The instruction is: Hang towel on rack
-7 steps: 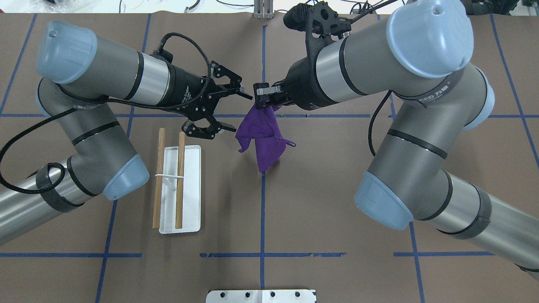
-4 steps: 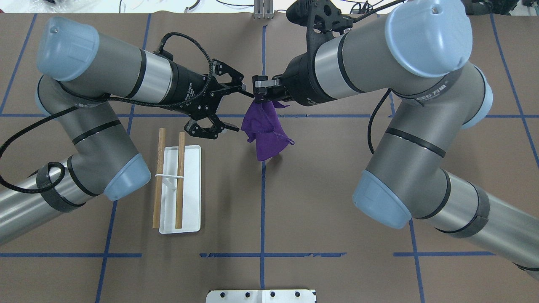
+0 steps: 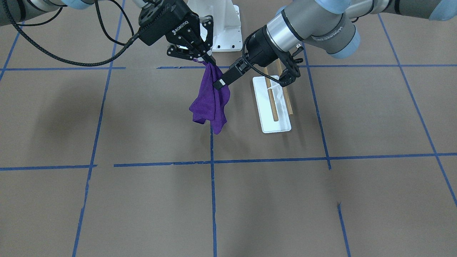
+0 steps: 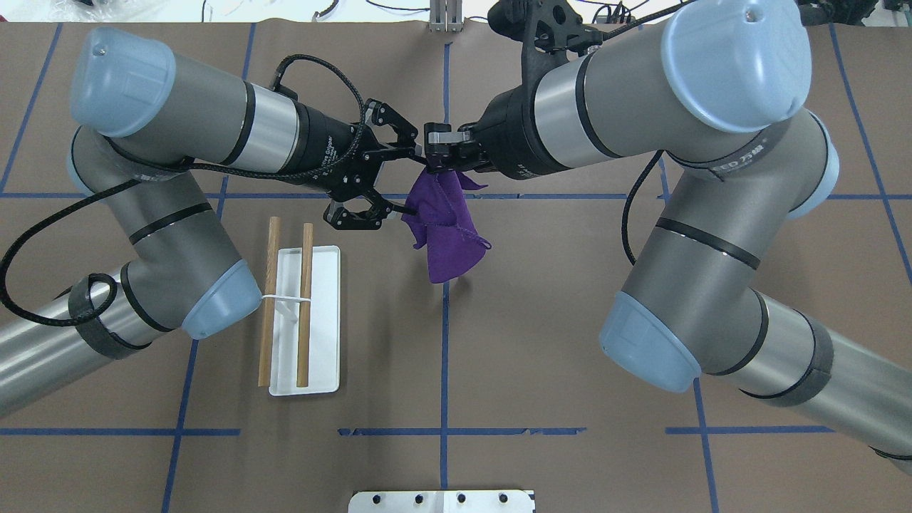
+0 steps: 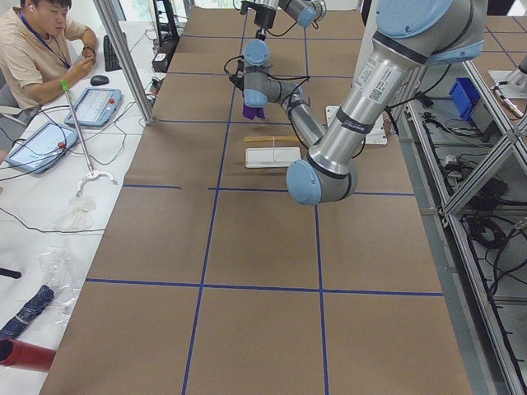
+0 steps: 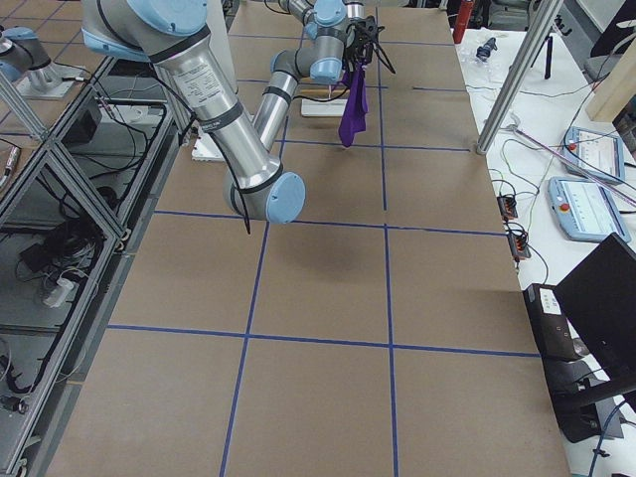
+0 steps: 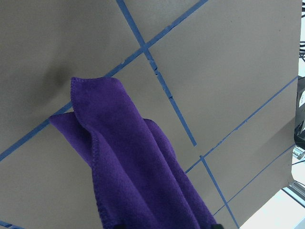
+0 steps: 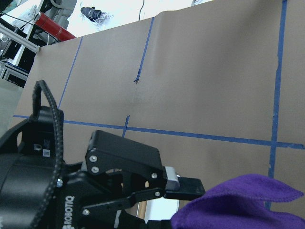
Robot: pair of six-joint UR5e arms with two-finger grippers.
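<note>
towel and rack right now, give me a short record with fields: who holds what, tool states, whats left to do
towel: purple, bunched, hanging limp from its top
held by: right tool, shut on the towel's top
left tool: open, fingers close beside the towel's upper part, not closed on it
rack: standing on the table, to the robot's left of the towel; both dowels bare
left to do: towel not yet on the rack
</note>
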